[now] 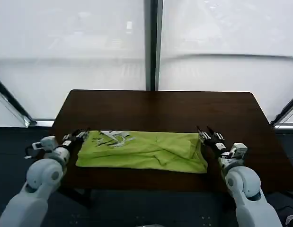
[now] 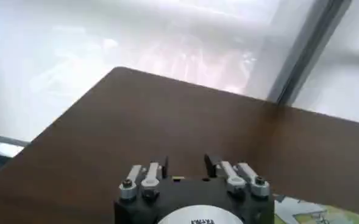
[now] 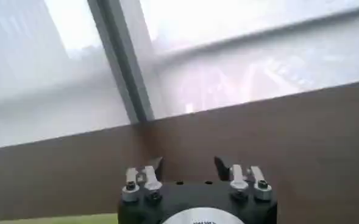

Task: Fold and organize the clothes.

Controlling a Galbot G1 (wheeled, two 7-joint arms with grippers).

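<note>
The clothes are one lime-green T-shirt (image 1: 146, 151), folded into a long strip across the front of the dark wooden table (image 1: 155, 111), with a white print patch near its left end. My left gripper (image 1: 83, 133) is open just off the shirt's left end, holding nothing. My right gripper (image 1: 206, 130) is open just off the shirt's right end, also holding nothing. In the left wrist view my left gripper (image 2: 186, 164) hovers over bare table (image 2: 167, 122), with a corner of the shirt (image 2: 325, 213) at the edge. In the right wrist view my right gripper (image 3: 189, 164) is over bare wood (image 3: 289, 140).
Behind the table stand white frosted window panes split by a dark vertical post (image 1: 153, 45). The back half of the tabletop is bare. The floor (image 1: 137, 208) drops away below the table's front edge.
</note>
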